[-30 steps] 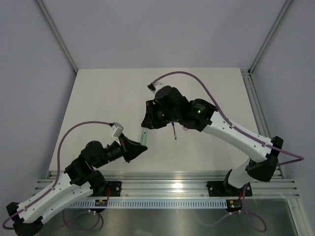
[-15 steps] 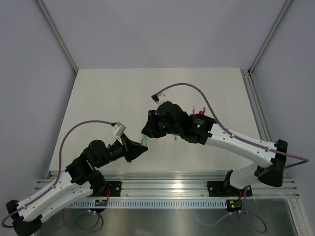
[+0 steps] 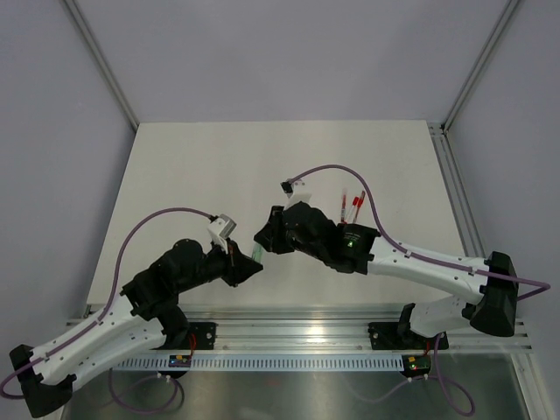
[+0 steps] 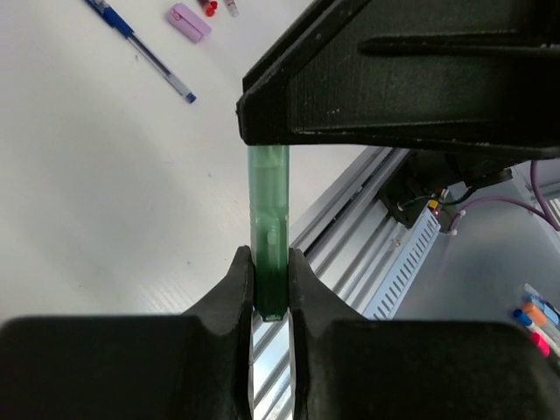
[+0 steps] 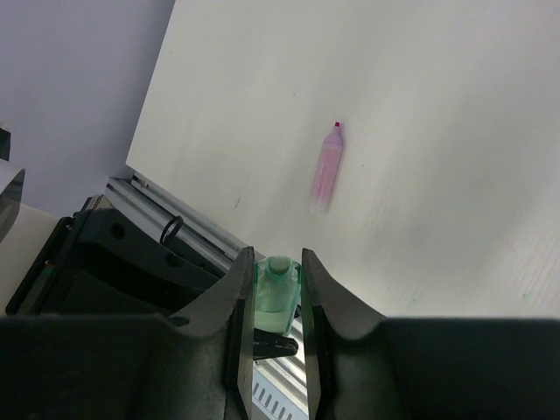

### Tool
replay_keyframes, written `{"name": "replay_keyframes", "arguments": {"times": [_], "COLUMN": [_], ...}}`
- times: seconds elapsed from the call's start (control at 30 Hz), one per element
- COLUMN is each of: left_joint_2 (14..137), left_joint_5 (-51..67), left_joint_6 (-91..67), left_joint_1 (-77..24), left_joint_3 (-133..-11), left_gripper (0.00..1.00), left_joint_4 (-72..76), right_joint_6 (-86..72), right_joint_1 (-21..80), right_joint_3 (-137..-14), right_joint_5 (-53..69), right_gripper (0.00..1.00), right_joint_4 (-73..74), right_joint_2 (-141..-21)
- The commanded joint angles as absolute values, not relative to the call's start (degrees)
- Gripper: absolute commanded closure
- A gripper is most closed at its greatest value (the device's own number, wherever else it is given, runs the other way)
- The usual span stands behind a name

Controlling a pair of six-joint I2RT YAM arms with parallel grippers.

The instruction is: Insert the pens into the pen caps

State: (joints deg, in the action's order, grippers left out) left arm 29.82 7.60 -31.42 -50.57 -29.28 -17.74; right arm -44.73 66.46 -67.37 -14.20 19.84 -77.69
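Observation:
A pale green capped marker hangs in the air between my two grippers, near the table's front edge. My left gripper is shut on its lower end; in the left wrist view the left gripper pinches the green tube, which runs up into the right gripper's black fingers. My right gripper is shut on the upper end; in the right wrist view the right gripper clamps the marker.
Two red pens lie on the table behind the right arm. A blue pen and a pale pink cap lie further out; an uncapped pink marker shows in the right wrist view. The aluminium rail runs just below the grippers.
My right arm has swung down toward the near edge and its fingers still hold the green marker's upper end. The left arm moved down slightly, still holding the marker. The red pens became visible.

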Motion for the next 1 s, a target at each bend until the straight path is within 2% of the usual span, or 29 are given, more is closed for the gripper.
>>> {"name": "replay_keyframes", "arguments": {"times": [0.0,0.37,0.53,0.6,0.63,0.7,0.73,0.83,0.97], "left_joint_2": [29.6,35.6,35.3,34.8,34.4,34.1,34.0,34.8,35.8], "left_joint_5": [1.6,1.9,1.9,1.6,1.4,1.3,1.3,0.9,0.3], "left_joint_6": [-29.1,-28.4,-31.0,-32.2,-34.0,-35.6,-36.6,-37.1,-36.6], "left_joint_1": [-50.1,-50.0,-50.0,-50.0,-50.0,-50.0,-50.0,-50.0,-50.0], "left_joint_3": [-39.2,-45.1,-38.1,-34.3,-32.2,-26.4,-25.0,-21.2,-19.2], "left_gripper": [1.0,1.0,0.99,0.92,0.84,0.75,0.63,0.48,0.34], "left_joint_4": [6.0,6.9,6.0,6.2,6.7,7.8,8.0,8.2,7.6], "right_joint_6": [-47.6,-53.1,-49.2,-47.6,-46.1,-43.6,-42.8,-40.2,-38.5], "right_joint_1": [72.7,78.0,74.2,69.5,67.6,62.7,61.3,56.8,52.0], "right_joint_3": [-61.4,-54.6,-57.4,-59.0,-59.8,-62.6,-63.7,-68.0,-70.4], "right_joint_5": [-6.9,-7.1,-11.9,-11.9,-11.1,-10.8,-9.9,-7.6,-4.9], "right_gripper": [1.0,1.0,1.0,1.0,1.0,1.0,1.0,1.0,1.0], "right_joint_4": [25.7,18.0,21.0,20.6,20.4,20.4,20.4,20.8,19.7], "right_joint_2": [-80.8,-85.3,-82.4,-82.0,-82.3,-83.0,-84.2,-87.5,-91.1]}}
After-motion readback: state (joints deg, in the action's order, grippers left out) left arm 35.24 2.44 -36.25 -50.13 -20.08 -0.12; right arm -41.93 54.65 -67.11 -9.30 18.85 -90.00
